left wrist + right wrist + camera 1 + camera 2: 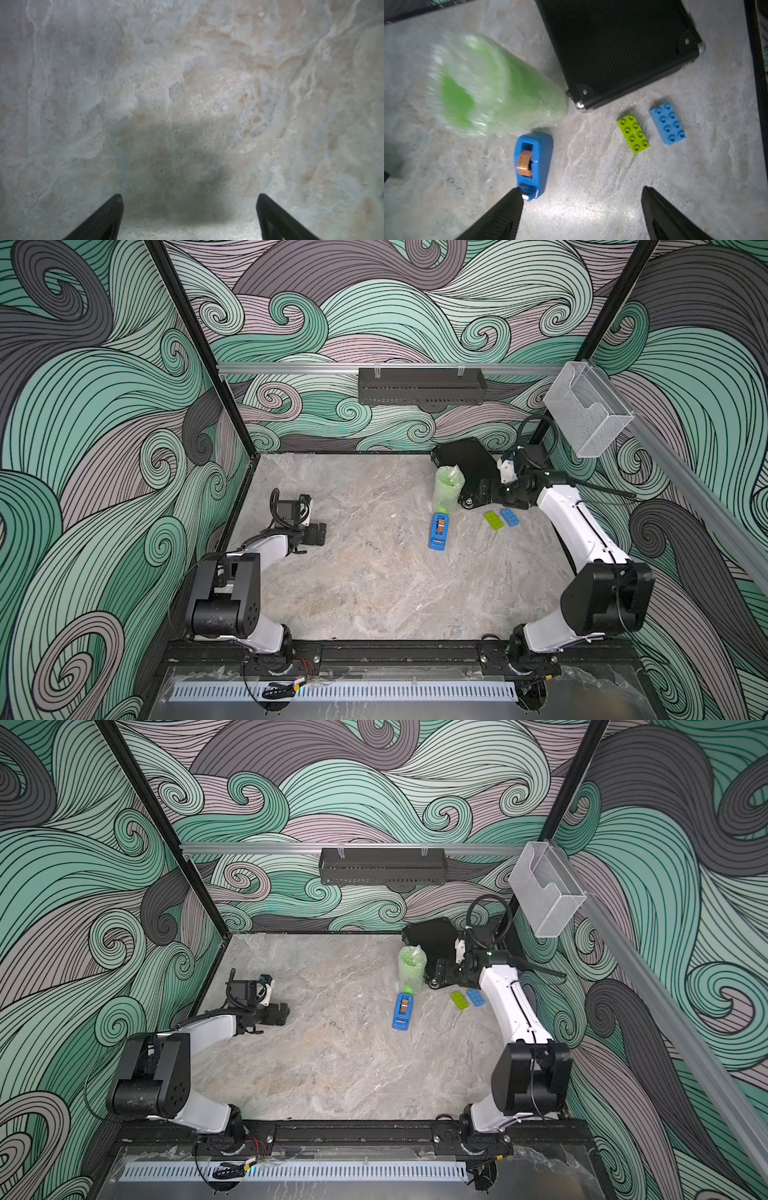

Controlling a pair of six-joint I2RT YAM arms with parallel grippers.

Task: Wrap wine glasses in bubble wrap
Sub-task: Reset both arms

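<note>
I see the goblet point(449, 477) standing right of centre in both top views, sheathed in bubble wrap point(443, 501); wrapping looks done, taping I cannot confirm; tape dispenser point(438, 533) just below it; left gripper point(190, 195) and right gripper point(581, 188) both spread, holding nothing.

Twin white-and-black arms

The left arm point(266, 548) and right arm point(566, 519) wear glossy white link shells between blocky matte-black joint housings. Behind the jaws, each carries a black camera block, a white bracket and a looping black cable; the fingers point(500, 216) are black tapering blades with a fine weave.
</note>
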